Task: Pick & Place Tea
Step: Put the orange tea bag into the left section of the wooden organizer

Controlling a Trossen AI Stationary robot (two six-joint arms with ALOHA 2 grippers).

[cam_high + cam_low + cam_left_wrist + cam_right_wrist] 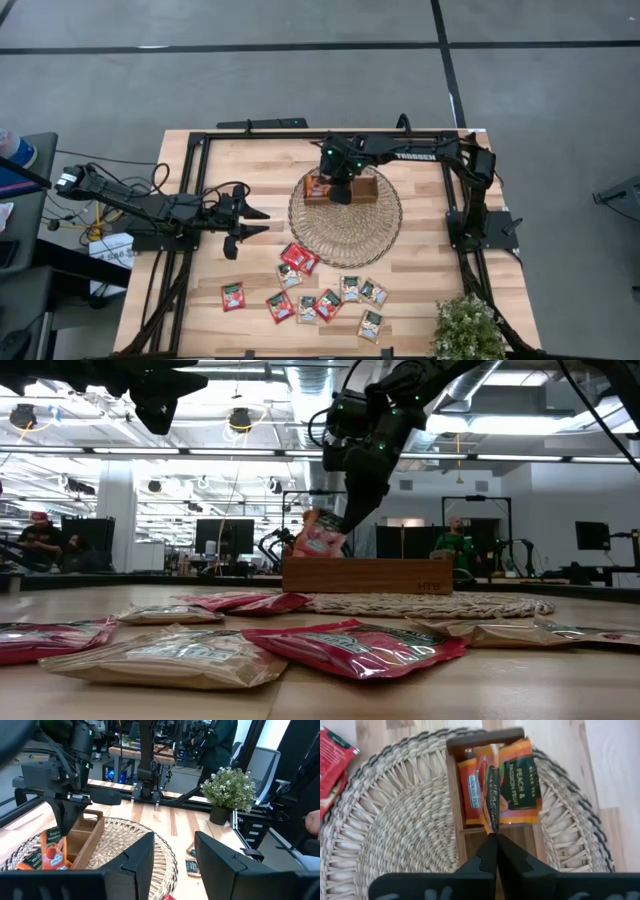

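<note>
Nearest the desk's (pixel 250 160) front edge, about ten loose tea sachets (pixel 330 296), red and pale, lie scattered and not yet sorted, with a potted plant (pixel 466 328) at the front right corner. Farther in, the left pincer (pixel 250 220) waits with fingers spread, beside the wicker mat (pixel 345 235) and well apart from it. Beyond, the right pincer (pixel 494 836) pinches an orange sachet (pixel 492 802) edge-on over the end compartment of the wooden tray (pixel 368 190), where at least two sachets already sit; most of the job seems left, and open desk surrounds the mat.
</note>
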